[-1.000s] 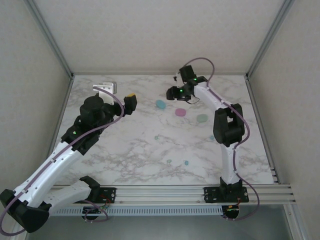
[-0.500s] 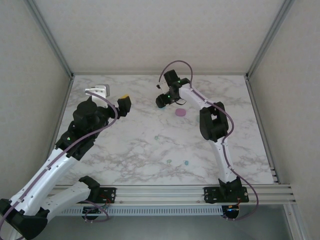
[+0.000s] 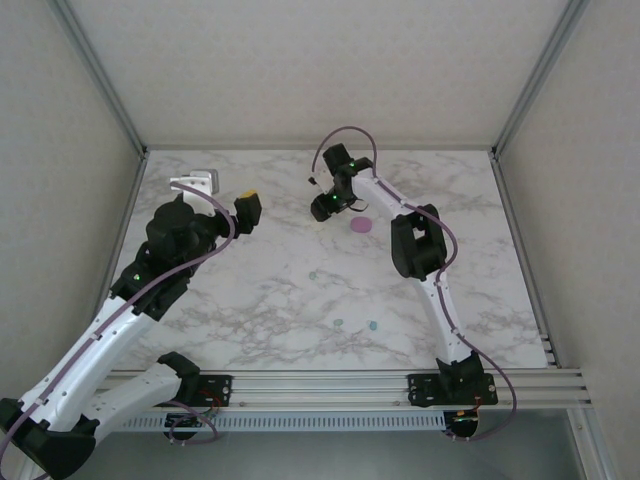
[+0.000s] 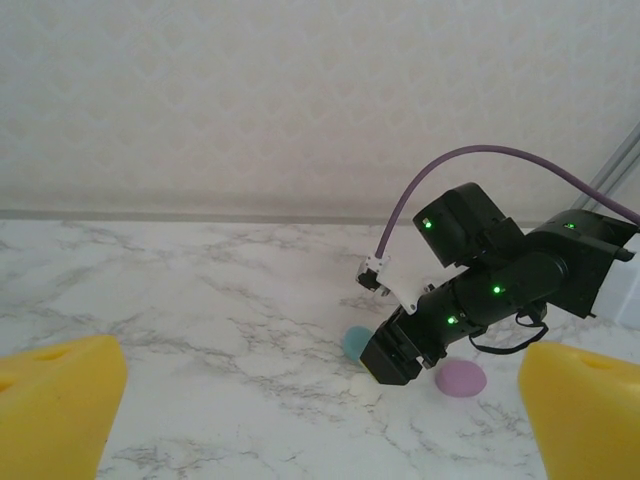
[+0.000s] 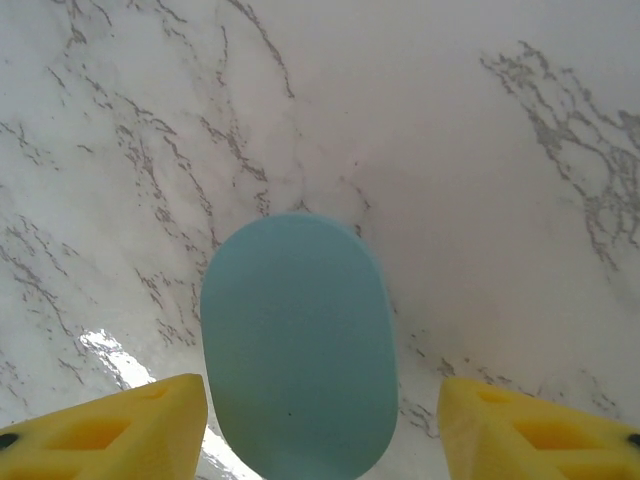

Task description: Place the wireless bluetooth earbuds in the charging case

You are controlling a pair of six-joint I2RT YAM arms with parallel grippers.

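Right jaws: released. Yellow fingertips (image 5: 100, 430) stand either side of the teal charging case (image 5: 298, 345). There is a clear gap at the 3 o'clock pad. The 9 o'clock pad sits right at the case's edge, and I cannot tell if it touches. The case lies flat, smooth oval top up, on the marbled counter (image 5: 480, 150).

Top view: the right jaws point down near 12 o'clock of the counter's centre. The pink charging case (image 3: 361, 225) lies just beside them at 4 o'clock, apart from the teal one.

Left jaws: released, fingertips (image 4: 60, 400) wide with nothing between. They sit at 9 o'clock from the right jaws and face them.

Earbuds (image 3: 338, 323): three tiny teal-looking bits lie loose on the counter toward 6 o'clock from the cases, well apart from both. Two lie near each other, and the third is at 11 o'clock from them. They are too small to make out their shape.
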